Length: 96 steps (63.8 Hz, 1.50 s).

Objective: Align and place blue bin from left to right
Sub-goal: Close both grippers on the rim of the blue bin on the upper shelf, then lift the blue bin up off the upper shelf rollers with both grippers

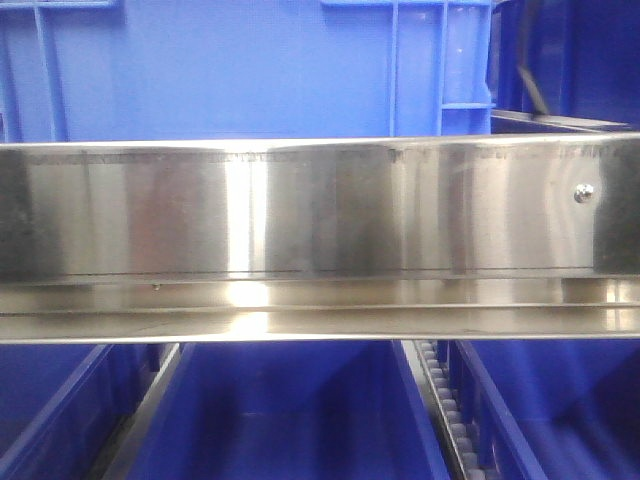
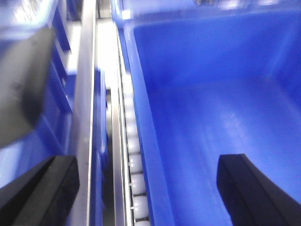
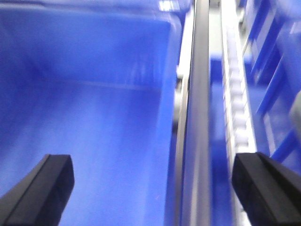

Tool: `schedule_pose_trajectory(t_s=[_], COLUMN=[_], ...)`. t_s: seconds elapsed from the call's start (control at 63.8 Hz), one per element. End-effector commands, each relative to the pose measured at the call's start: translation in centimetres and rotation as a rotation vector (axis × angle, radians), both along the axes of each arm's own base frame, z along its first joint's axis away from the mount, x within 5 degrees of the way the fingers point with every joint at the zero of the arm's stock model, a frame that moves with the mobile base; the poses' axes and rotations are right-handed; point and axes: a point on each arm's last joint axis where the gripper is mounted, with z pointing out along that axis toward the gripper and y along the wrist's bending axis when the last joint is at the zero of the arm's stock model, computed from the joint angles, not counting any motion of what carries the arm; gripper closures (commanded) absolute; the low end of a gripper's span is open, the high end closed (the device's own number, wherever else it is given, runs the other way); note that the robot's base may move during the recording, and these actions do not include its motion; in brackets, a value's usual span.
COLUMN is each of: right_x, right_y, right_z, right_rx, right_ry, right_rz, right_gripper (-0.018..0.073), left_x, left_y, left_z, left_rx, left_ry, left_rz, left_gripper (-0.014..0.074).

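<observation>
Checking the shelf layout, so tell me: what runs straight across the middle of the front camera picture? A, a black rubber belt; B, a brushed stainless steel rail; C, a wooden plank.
B: a brushed stainless steel rail spans the frame, with the ribbed bright-blue plastic bin above it.

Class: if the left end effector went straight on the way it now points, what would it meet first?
Likely the blue bin's side wall rim, lying between the left end effector's open fingers; blur leaves depth unclear.
</observation>
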Motion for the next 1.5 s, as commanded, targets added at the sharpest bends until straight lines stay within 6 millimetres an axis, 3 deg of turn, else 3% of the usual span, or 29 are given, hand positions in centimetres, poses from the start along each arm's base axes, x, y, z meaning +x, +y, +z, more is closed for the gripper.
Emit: schedule_pose_trajectory(t_s=[0.0, 0.313, 0.627, 0.956, 1.066, 1.128, 1.191, 1.316, 1.395, 1.489], right_x=[0.6, 2.6, 4.2, 4.5, 4.7, 4.7, 4.7, 4.7, 4.8, 4.8], right_y=[0.0, 1.3, 2.0, 1.8, 1.8, 1.8, 1.8, 1.8, 1.8, 1.8], right_z=[-0.3, -3.4, -5.9, -6.3, -6.5, -6.5, -6.5, -6.6, -6.6, -6.6], right_rx=[-0.019, -0.067, -0.093, -0.096, -0.099, -0.099, -0.099, -0.099, -0.100, -0.100], right_ry=[-0.009, 0.055, 0.108, 0.117, 0.122, 0.122, 0.122, 0.123, 0.124, 0.124], right_rz=[0.022, 0.042, 0.043, 0.035, 0.033, 0.033, 0.033, 0.033, 0.033, 0.033], right_gripper=[-0.0009, -0.0009, -0.0009, -0.0001, 0.0102, 0.0224, 0.0377, 0.0650, 0.0634, 0.0637], left_x=[1.0, 3.8, 4.9, 5.6, 5.6, 5.6, 5.6, 5.7, 5.6, 5.6], left_y=[-0.4, -1.1, -0.5, -0.7, -0.7, -0.7, -0.7, -0.7, -0.7, -0.6], left_z=[-0.9, -4.4, -5.8, -7.0, -7.0, -7.0, -7.0, -7.2, -7.5, -7.8], left_rx=[0.001, -0.005, -0.023, -0.027, -0.027, -0.027, -0.027, -0.022, -0.018, -0.015], left_ry=[0.021, 0.137, 0.185, 0.228, 0.229, 0.229, 0.229, 0.241, 0.266, 0.287], left_rz=[0.000, -0.004, 0.035, 0.034, 0.034, 0.034, 0.034, 0.036, 0.039, 0.041], left_gripper=[0.0099, 0.0099, 0.0099, 0.0099, 0.0111, 0.0145, 0.0227, 0.0477, 0.0643, 0.0592])
